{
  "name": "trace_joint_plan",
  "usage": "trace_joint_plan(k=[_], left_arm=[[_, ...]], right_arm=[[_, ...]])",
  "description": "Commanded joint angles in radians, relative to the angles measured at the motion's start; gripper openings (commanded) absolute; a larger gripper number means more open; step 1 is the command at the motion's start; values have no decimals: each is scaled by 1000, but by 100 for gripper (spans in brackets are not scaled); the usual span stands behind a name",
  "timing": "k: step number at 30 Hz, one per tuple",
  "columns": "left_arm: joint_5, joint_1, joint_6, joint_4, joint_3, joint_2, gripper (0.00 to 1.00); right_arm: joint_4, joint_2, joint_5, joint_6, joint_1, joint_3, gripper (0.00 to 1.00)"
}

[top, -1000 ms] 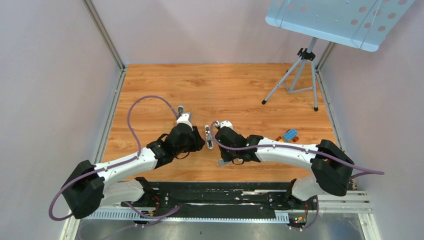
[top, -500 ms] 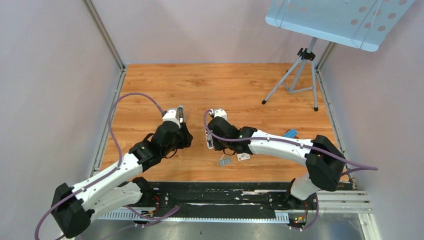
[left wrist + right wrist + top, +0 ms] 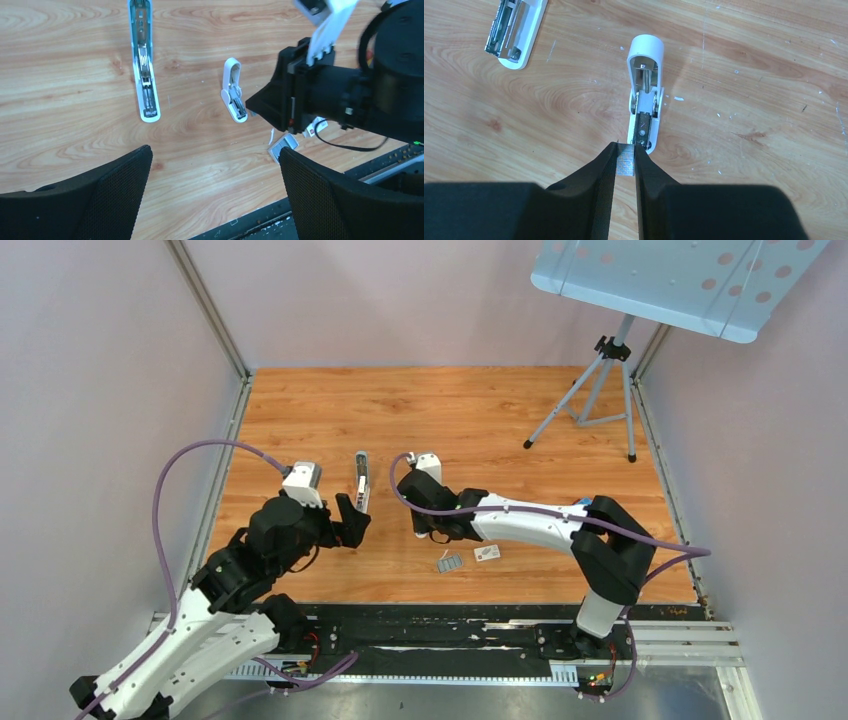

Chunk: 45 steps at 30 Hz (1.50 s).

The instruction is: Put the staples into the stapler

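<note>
Fingertips of the right gripper (image 3: 625,150) are clamped on the staples (image 3: 625,165), a small grey strip held just short of the near end of the stapler (image 3: 643,90). The stapler lies open on the table (image 3: 749,100), metal channel upward. My left gripper (image 3: 214,152) hangs spread wide and holds nothing, well apart from it. Risks, as I judge them: nothing braces the stapler, so a push could slide it, and a skewed strip could catch on the channel wall or slip from the pinch.
</note>
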Motion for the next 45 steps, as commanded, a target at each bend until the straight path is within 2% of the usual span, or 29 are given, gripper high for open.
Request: trace_joint_plan(k=[1, 4, 9, 45], left_arm=[[11, 6, 110, -95, 78, -21, 100], [-50, 6, 139, -115, 83, -30, 100], [-4, 6, 149, -70, 53, -64, 100], [-26, 6, 137, -79, 54, -116, 100]], right_arm=[[13, 36, 52, 17, -10, 30, 22], [16, 61, 52, 11, -11, 42, 22], [22, 73, 68, 20, -11, 48, 22], [42, 127, 100, 15, -16, 58, 21]])
